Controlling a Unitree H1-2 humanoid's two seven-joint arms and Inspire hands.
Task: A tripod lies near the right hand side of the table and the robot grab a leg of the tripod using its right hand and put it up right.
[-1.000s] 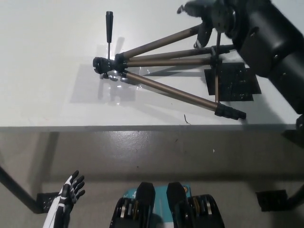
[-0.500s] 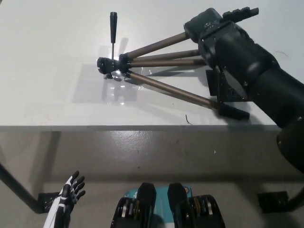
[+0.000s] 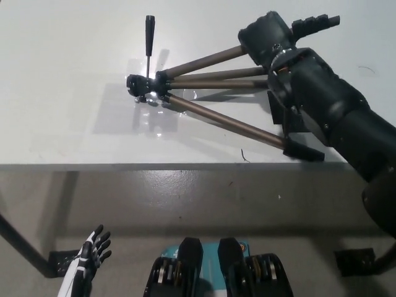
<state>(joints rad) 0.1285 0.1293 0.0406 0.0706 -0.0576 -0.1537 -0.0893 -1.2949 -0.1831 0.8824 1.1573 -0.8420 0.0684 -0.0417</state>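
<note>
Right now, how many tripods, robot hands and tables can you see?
Tripod: 1, lying on its side
Robot hands: 2, the white left hand and the black right hand
Table: 1
Total: 4

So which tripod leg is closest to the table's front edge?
The tripod's lowest leg, running diagonally down to the black foot beside the table edge. The other two legs lie farther back, under the right hand.

A bronze-legged tripod (image 3: 210, 93) lies flat, legs splayed toward the black right hand (image 3: 267, 38), which covers the upper leg.
</note>
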